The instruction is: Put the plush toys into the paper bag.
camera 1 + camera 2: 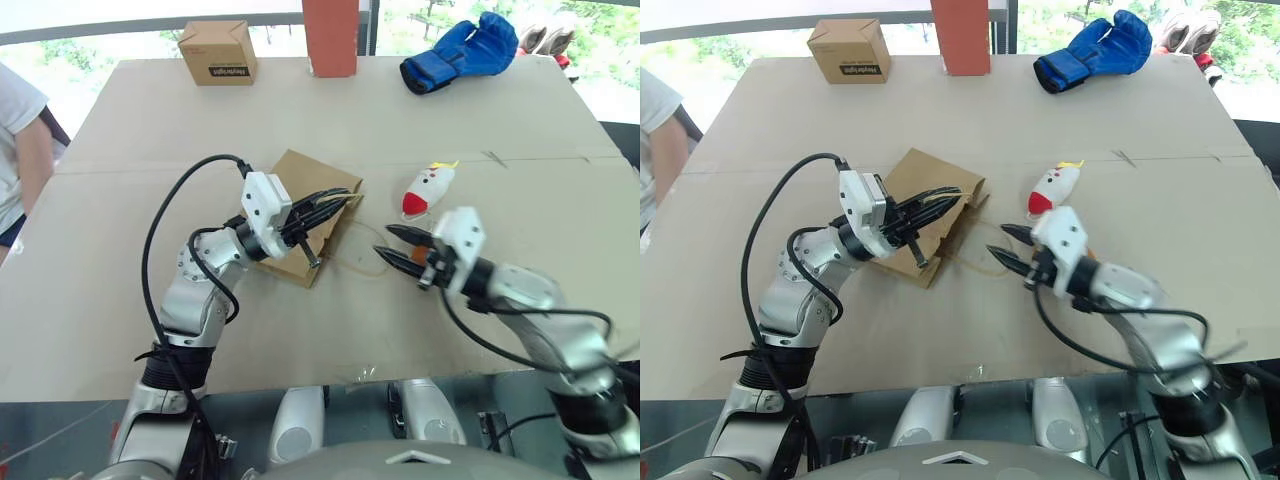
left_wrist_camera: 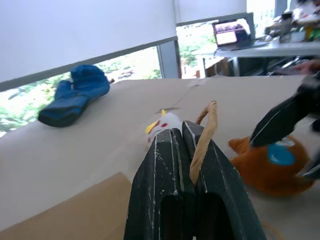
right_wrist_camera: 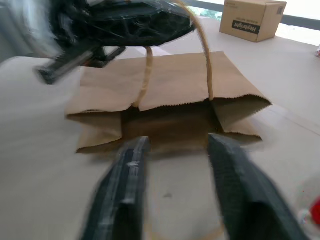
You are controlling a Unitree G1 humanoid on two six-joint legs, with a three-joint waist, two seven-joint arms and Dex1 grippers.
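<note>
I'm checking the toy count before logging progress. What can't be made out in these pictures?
- Inside of the paper bag: in the right wrist view its mouth is in dark shadow, so its contents cannot be told.
- Brown bear toy: in the head views it is almost wholly hidden behind the right tool; in the left wrist view it is partly covered by that tool's finger.
- Left tool: blurred in the right wrist view.
- Red upright object: cut off by the top edge in the head views.

I see a small cardboard box point(image 1: 218, 52), a red upright block point(image 1: 331, 37) and a blue boxing glove point(image 1: 461, 53) along the counter's point(image 1: 120, 330) far edge, a person's arm point(image 1: 30, 160) at its left edge.
</note>
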